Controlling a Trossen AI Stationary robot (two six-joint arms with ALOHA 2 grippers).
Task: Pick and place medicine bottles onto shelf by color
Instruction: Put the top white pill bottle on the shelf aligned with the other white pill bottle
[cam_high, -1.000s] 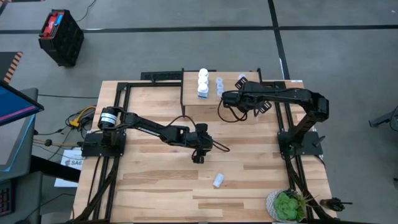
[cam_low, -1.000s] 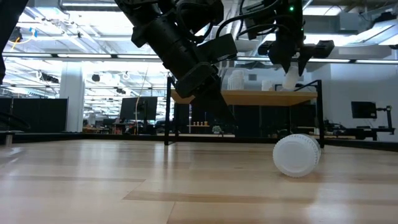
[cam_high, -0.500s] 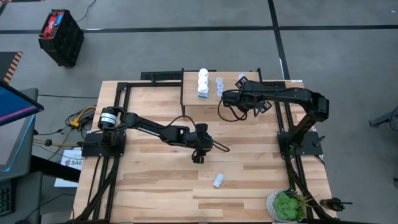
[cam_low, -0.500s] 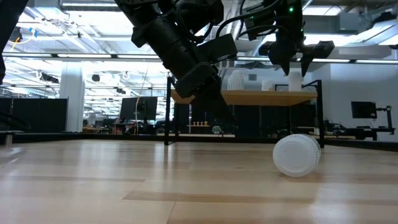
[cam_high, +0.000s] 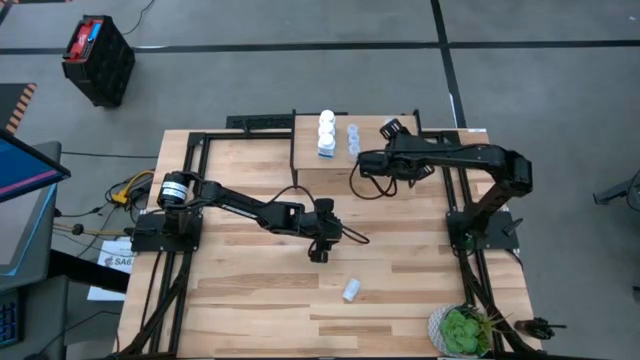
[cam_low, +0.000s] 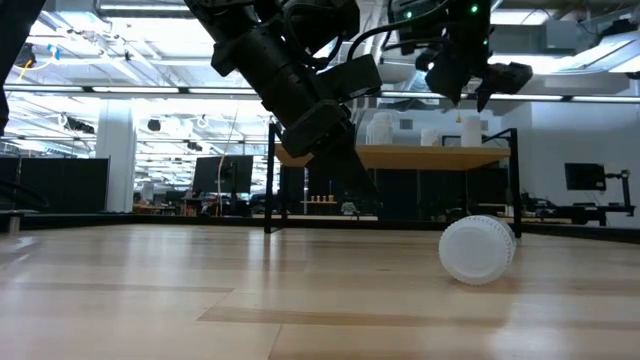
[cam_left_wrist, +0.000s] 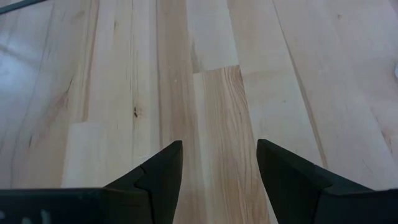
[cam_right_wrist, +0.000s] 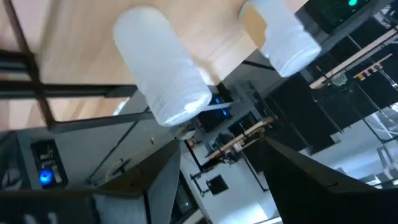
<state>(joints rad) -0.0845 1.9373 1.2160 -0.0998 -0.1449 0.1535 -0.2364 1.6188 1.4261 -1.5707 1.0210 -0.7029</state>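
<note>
Left arm: your left gripper (cam_high: 318, 256) hangs low over the bare slatted tabletop (cam_high: 250, 290) near its middle, unchanged over the last second; its jaws stand apart with nothing between them, as the left wrist view shows.
Stray bottle: one white-capped bottle (cam_high: 350, 291) lies on its side on the tabletop, near the left gripper and apart from it.
Shelf: the shelf (cam_high: 335, 170) carries white bottles (cam_high: 326, 134) in a row and pale blue bottles (cam_high: 352, 138) just beside them.
Change: your right gripper (cam_high: 391, 128) has just released a bottle at the shelf's far right corner and lifted clear.
Meaning: judging by this, one more bottle is placed; the stray remains.
Right jaws: wide open, holding nothing; two pale bottles (cam_right_wrist: 168, 71) stand beyond them, untouched.
</note>
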